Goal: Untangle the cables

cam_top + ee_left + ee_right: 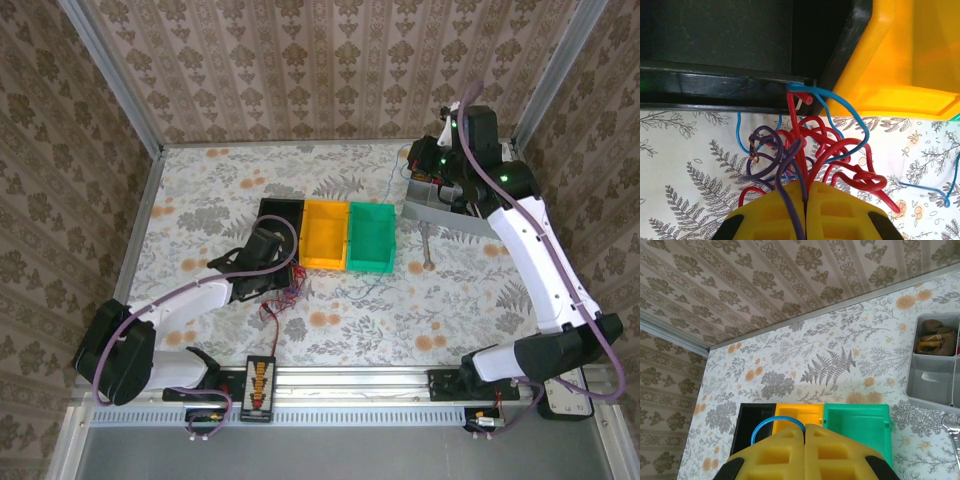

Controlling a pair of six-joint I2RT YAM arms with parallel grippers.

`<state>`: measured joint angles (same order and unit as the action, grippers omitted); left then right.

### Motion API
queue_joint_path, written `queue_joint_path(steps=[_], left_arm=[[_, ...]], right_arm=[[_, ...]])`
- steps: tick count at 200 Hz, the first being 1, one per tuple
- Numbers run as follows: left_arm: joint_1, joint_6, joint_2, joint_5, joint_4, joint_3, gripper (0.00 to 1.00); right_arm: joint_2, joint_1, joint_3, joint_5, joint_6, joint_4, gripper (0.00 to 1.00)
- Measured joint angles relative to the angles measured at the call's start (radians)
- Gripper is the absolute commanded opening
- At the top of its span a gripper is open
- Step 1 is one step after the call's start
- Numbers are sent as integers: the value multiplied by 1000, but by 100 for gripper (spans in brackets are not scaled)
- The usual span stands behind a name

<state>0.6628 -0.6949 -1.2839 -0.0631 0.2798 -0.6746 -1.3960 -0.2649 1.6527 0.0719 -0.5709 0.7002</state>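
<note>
The cables [815, 145] are a knot of red, purple and blue wires lying on the floral table just in front of the black bin [715, 50] and the yellow bin [910, 55]. My left gripper [805, 192] is shut on a purple and a red strand at the knot's near side. From above, the bunch [286, 296] trails below the left gripper [281, 270]. My right gripper [804, 429] is shut on a blue wire loop [765, 424], high over the table. It hangs at the back right [418, 156], with the thin blue wire [388, 185] dropping from it.
Black [280, 215], yellow [324, 235] and green [371, 238] bins stand in a row mid-table. A grey tray [445, 212] with small parts lies under the right arm, a metal tool [427, 250] beside it. A black connector board [260, 384] sits at the near edge.
</note>
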Motion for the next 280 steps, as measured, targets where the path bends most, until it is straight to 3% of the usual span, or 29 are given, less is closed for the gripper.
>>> queue_joint_path(steps=[119, 226, 256, 280], left_arm=[[4, 5, -42, 4, 8, -28, 0], [4, 20, -80, 3, 7, -50, 0], [4, 26, -98, 3, 6, -59, 0], [4, 34, -102, 3, 6, -62, 0]], right_arm=[[-72, 0, 464, 15, 0, -71, 0], [-205, 0, 585, 61, -4, -74, 0], [-201, 0, 577, 61, 0, -74, 0], [-169, 0, 472, 61, 0, -92, 0]])
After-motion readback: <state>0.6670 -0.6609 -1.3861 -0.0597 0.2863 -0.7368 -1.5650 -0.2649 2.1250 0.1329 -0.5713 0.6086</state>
